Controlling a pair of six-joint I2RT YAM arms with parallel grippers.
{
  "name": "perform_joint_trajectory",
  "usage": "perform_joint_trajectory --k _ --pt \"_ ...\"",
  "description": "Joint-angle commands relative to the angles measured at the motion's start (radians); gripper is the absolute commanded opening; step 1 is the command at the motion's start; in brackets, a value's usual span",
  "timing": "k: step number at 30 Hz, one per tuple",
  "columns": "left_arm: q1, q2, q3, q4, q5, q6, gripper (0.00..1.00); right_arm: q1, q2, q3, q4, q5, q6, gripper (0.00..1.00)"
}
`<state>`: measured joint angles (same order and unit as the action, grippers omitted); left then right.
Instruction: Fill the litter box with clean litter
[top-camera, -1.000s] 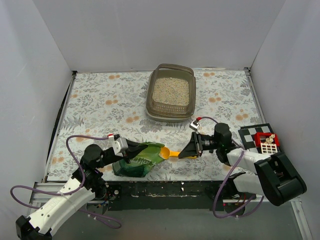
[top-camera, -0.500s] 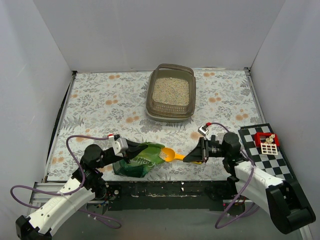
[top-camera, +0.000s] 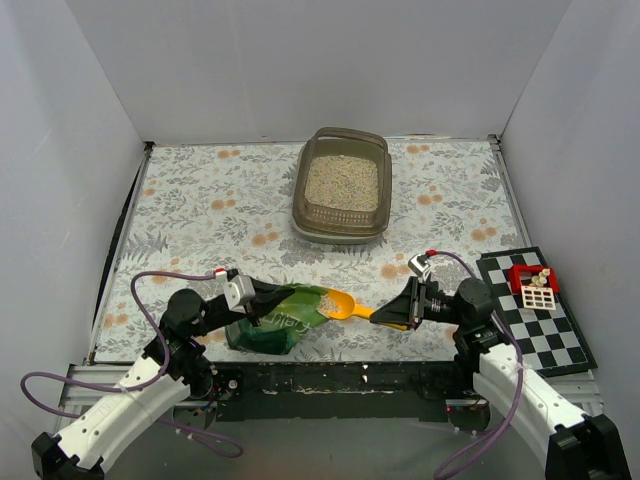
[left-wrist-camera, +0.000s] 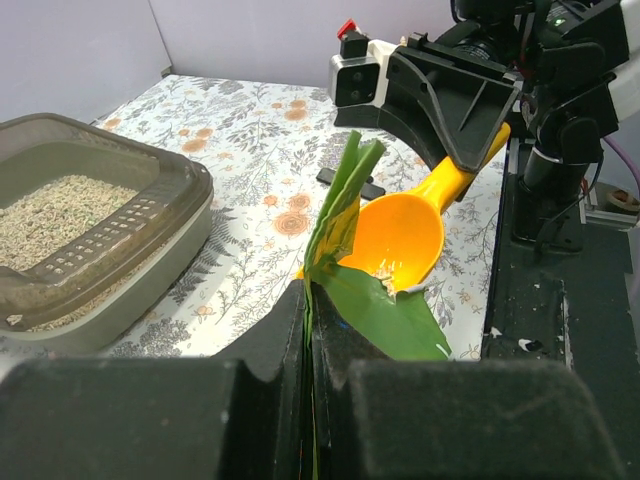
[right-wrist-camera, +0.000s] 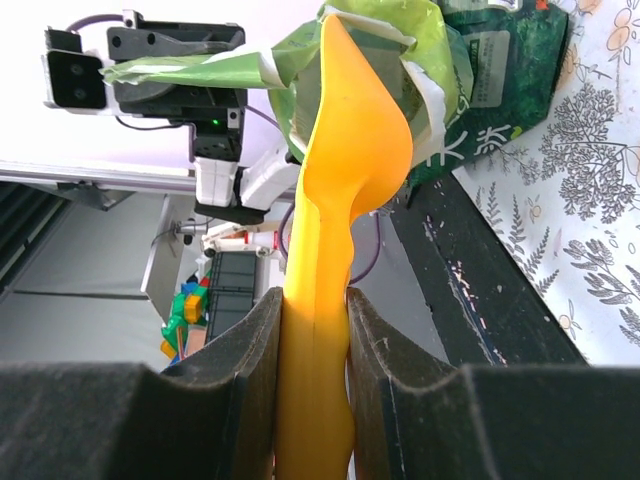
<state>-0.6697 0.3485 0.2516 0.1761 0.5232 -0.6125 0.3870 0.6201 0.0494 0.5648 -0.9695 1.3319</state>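
The bench (top-camera: 200, 200) is seen with the litter box (top-camera: 299, 190) by its far edge, clean litter (top-camera: 342, 181) inside. At the near edge the green bag (top-camera: 278, 328) is pinched by the closed left hand (top-camera: 266, 311); the yellow scoop (top-camera: 340, 305) is clamped by the part-closed right hand (top-camera: 389, 318) at its mouth. Scooping is judged underway; a level carry to the box is needed next.

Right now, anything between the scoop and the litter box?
Nothing visible. The scoop, held by the right end effector at the mouth of the bag, has only table between it and the litter box.
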Motion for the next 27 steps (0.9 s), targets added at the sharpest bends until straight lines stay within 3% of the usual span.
perform_joint_trajectory --k 1,13,27 --pt "0.001 -0.017 -0.002 -0.012 -0.015 0.007 0.00 -0.004 -0.097 -0.019 -0.037 0.069 0.076 0.01" --pt "0.002 -0.134 -0.005 -0.021 -0.201 0.043 0.00 -0.005 -0.212 0.024 -0.213 0.159 0.082 0.01" --pt "0.002 -0.128 -0.005 -0.020 -0.207 0.039 0.00 -0.005 -0.142 0.161 -0.187 0.367 0.098 0.01"
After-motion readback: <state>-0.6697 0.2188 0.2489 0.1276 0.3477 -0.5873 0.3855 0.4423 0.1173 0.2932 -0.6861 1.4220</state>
